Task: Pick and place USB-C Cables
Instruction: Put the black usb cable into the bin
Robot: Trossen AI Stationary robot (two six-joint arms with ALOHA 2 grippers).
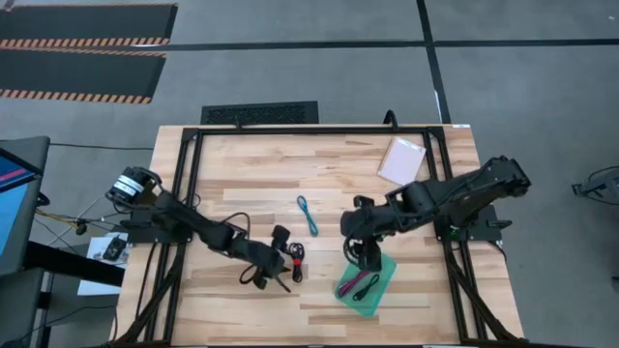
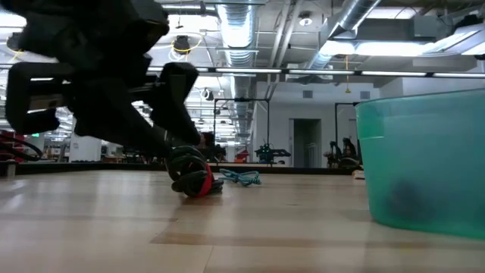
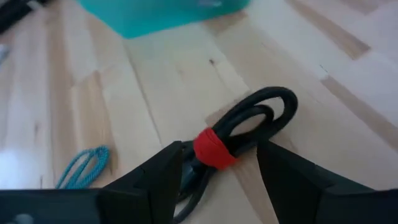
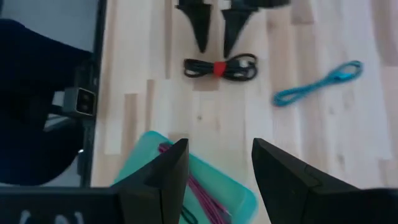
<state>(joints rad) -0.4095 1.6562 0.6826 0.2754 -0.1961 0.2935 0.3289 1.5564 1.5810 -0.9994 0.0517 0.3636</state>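
Left end effector (image 3: 221, 180) is low over the tabletop (image 1: 251, 174), fingers half open just short of the black cable (image 3: 249, 124) but not gripping it. The red band lines up between the tips; the cable's long axis runs diagonally out ahead. Right end effector (image 4: 217, 168), open and empty, hovers over the tray (image 1: 379, 282) holding the maroon cable (image 1: 350, 282). Teal cable (image 1: 308, 215) lies farther off, mid-tabletop.

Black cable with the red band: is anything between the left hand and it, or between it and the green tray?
Nothing visible. The part-open left hand is just short of the black cable on bare wood, and only bare table lies between it and the green tray; the teal cable lies off to the side.
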